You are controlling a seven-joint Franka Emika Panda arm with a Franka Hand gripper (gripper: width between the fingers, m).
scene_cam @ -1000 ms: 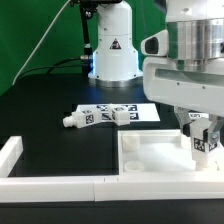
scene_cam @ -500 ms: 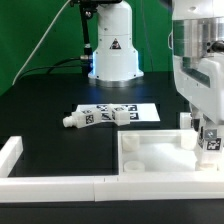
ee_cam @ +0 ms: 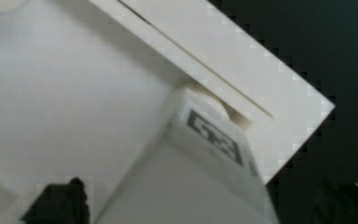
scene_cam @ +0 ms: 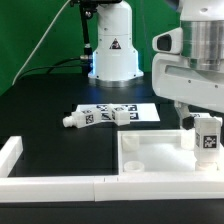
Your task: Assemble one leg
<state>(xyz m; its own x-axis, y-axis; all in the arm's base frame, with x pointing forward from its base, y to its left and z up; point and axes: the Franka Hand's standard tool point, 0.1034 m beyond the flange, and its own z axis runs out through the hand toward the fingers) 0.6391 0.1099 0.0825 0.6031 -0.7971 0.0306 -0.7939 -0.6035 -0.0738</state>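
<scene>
My gripper (scene_cam: 205, 126) is open around a white leg (scene_cam: 207, 138) with a black marker tag that stands upright on the near right corner of the white tabletop (scene_cam: 150, 156). In the wrist view the leg (ee_cam: 202, 150) fills the space between my dark fingers (ee_cam: 60, 202), with my gripper (ee_cam: 208, 208) open around it, and the tabletop (ee_cam: 78, 100) lies behind it. A second white leg (scene_cam: 76, 120) lies on its side on the black table at the end of the marker board (scene_cam: 128, 111).
The arm's base (scene_cam: 112, 50) stands at the back with cables beside it. A white L-shaped fence (scene_cam: 40, 183) runs along the front edge and up the exterior view's left. The tabletop lies against it at the front right.
My gripper has turned at the wrist with the leg in it. The leg has shifted slightly toward the exterior view's right and been released on the tabletop's corner.
</scene>
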